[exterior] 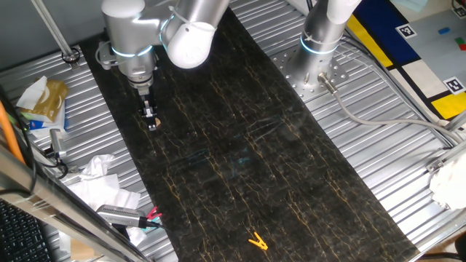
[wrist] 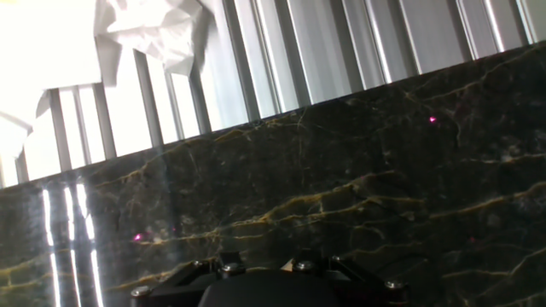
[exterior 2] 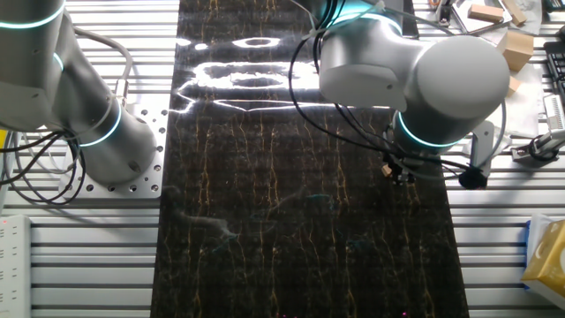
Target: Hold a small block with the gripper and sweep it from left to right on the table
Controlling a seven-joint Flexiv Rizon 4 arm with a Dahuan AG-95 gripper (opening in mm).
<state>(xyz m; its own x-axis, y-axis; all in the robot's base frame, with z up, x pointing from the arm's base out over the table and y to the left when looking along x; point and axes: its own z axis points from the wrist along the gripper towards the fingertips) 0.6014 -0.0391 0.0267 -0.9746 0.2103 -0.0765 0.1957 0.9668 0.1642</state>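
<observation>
My small black gripper point(exterior: 151, 122) hangs from the silver arm with the blue ring and points down at the left part of the dark veined table point(exterior: 240, 145). A tiny tan block point(exterior: 153, 126) shows at its fingertips, at or just above the table surface. The jaws stand close together on it. In the other fixed view the gripper point(exterior 2: 395, 170) is mostly hidden under the arm, near the right edge of the table point(exterior 2: 291, 221). In the hand view the gripper point(wrist: 273, 271) fills the bottom edge, with a tan sliver of the block point(wrist: 286, 265) between the fingers.
A second upright silver arm point(exterior: 320, 36) stands on the ribbed metal beside the table's far right. A yellow clip point(exterior: 256, 241) lies on the table's near end. Crumpled white paper point(exterior: 98, 178) and clutter lie left of the table. A yellow box point(exterior 2: 547, 256) sits to one side.
</observation>
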